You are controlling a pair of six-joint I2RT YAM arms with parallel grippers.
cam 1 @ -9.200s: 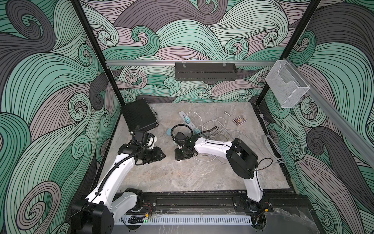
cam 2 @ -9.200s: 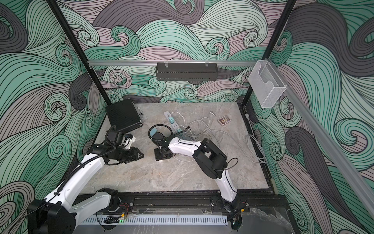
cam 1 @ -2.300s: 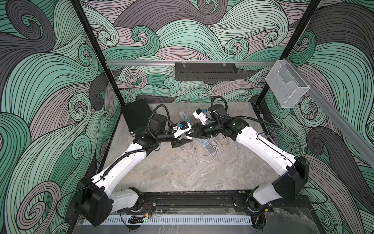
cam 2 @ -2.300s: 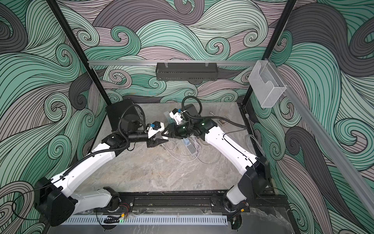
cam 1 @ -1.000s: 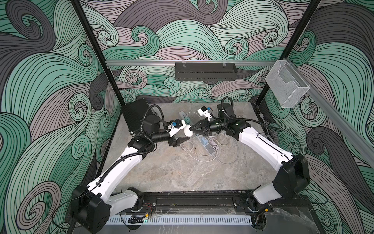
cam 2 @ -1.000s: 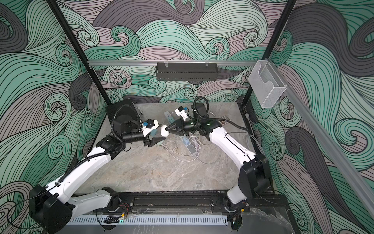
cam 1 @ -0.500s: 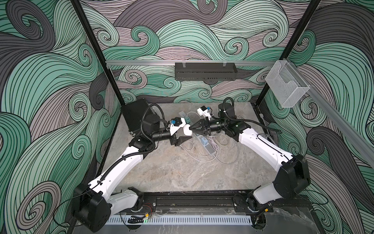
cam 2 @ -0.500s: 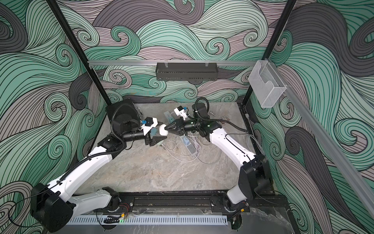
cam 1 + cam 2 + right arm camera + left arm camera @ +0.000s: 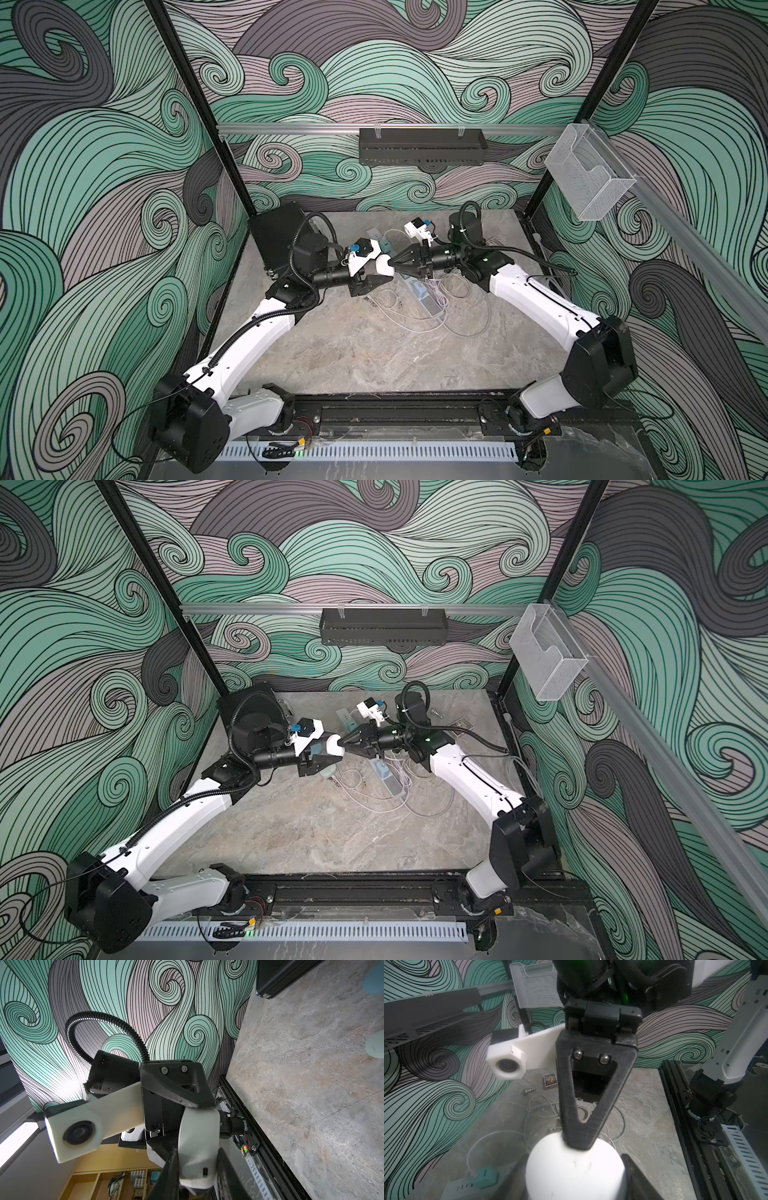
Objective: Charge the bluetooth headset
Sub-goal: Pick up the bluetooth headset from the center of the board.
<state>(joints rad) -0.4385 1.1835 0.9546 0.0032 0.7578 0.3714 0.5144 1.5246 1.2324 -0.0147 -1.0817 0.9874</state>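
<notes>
The left gripper has its fingers clamped on the round body of the white charging case, held in mid-air. The right gripper brackets its port end so closely that I cannot tell whether its fingers press or just clear it. Against a second ago the arms have hardly shifted, nose to nose above the power strip and loose cables on the counter; the change seems to be in the grip, a handover freeing one arm for the plug.
</notes>
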